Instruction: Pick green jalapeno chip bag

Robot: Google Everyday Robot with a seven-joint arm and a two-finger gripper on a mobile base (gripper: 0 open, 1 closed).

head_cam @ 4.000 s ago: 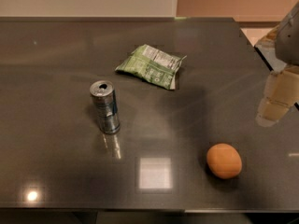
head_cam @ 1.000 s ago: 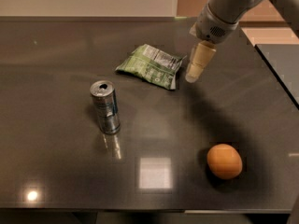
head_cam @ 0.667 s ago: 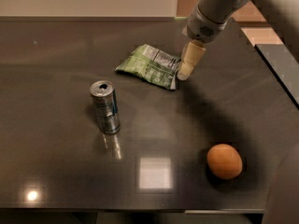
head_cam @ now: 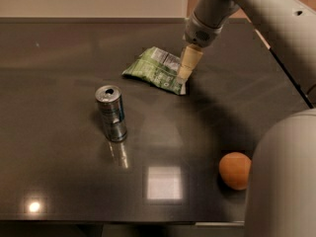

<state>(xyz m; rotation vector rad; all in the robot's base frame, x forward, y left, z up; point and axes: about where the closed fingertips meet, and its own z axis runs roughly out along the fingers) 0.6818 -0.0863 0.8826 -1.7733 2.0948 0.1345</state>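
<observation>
The green jalapeno chip bag (head_cam: 155,70) lies flat on the dark table (head_cam: 59,58), a crinkled green foil bag with a white label panel at its right end. My gripper (head_cam: 186,67) hangs from the arm that reaches in from the upper right. Its cream-coloured tip sits over the bag's right edge, above the white panel. The bag rests on the table and is not lifted.
A silver drink can (head_cam: 111,113) stands upright left of centre, in front of the bag. A round orange fruit (head_cam: 235,170) lies at the front right. The arm's grey body (head_cam: 284,181) fills the lower right corner. The table's right edge (head_cam: 291,78) runs diagonally.
The gripper has moved left across the table from the right side and come down over the bag's right edge. The bag, can and fruit have not moved.
</observation>
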